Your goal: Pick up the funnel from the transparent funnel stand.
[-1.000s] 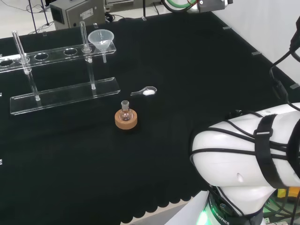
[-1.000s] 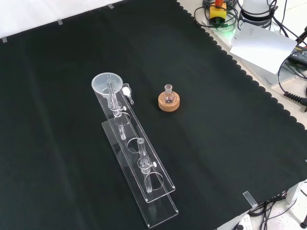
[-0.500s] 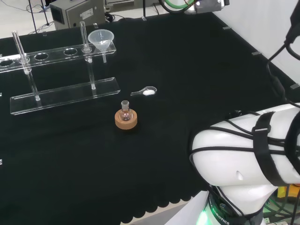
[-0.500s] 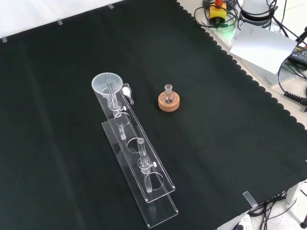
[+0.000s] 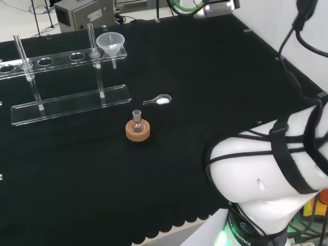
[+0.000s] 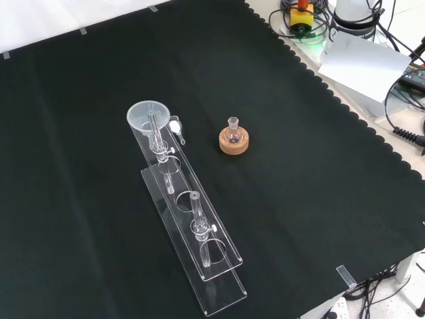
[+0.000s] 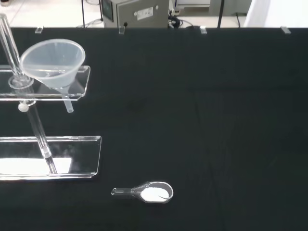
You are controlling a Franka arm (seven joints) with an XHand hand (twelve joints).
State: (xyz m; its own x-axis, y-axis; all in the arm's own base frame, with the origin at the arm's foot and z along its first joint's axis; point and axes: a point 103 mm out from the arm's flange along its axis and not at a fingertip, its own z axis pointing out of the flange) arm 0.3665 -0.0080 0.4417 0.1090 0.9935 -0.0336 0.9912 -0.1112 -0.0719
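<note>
Clear funnel (image 5: 110, 42) is sitting in the stand (image 5: 61, 105), untouched.
It's resting in the end hole of the stand's upper shelf, at the right end in the head view, stem hanging down through the hole. A scoop (image 7: 144, 192) holding white powder is lying on the black tabletop (image 6: 299, 173) near the stand's base, and a small flask (image 6: 233, 130) is standing upright in its cork ring (image 6: 234, 141) beside it. Whether the robot hand is apart or together, I cannot tell.
</note>
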